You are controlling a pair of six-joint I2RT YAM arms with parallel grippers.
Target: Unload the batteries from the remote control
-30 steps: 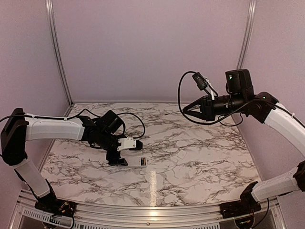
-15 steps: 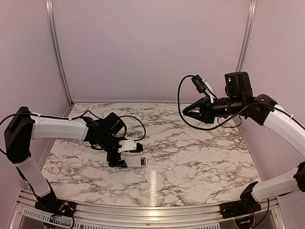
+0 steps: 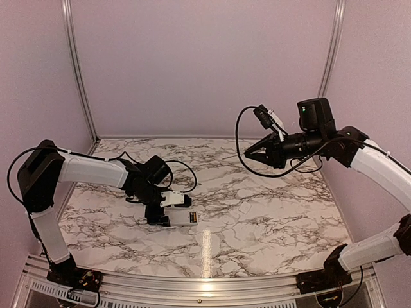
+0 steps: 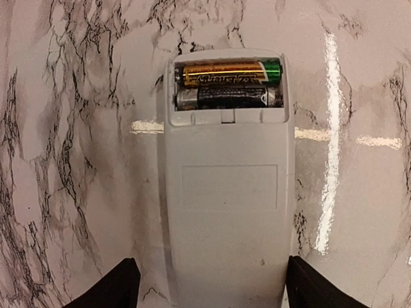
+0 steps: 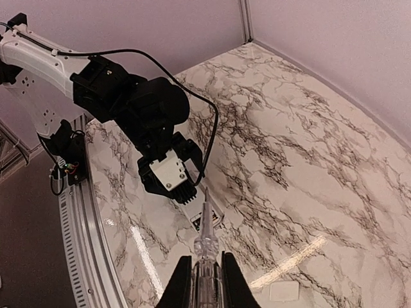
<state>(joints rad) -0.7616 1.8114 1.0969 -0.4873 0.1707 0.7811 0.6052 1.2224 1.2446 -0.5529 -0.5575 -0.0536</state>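
The white remote control [image 4: 225,192] lies flat on the marble table with its back face up and its battery compartment uncovered. Two batteries lie side by side in it, a gold one [image 4: 228,72] and a dark one [image 4: 228,97]. My left gripper [image 4: 215,285] is open and straddles the remote's near end, one dark finger on each side; it also shows in the top view [image 3: 168,208]. My right gripper [image 5: 207,282] hangs high over the table's right half [image 3: 247,152], shut on a clear-handled screwdriver [image 5: 205,237] that points towards the remote [image 5: 209,218].
A small flat white cover piece [image 5: 284,292] lies on the marble apart from the remote. Pale walls and metal posts enclose the table on three sides. A metal rail [image 3: 205,282] runs along the near edge, and a black cable loops behind the left wrist.
My left arm has drawn in and set its gripper lower over the remote's end. My right gripper, still holding the screwdriver, has drifted slightly left.
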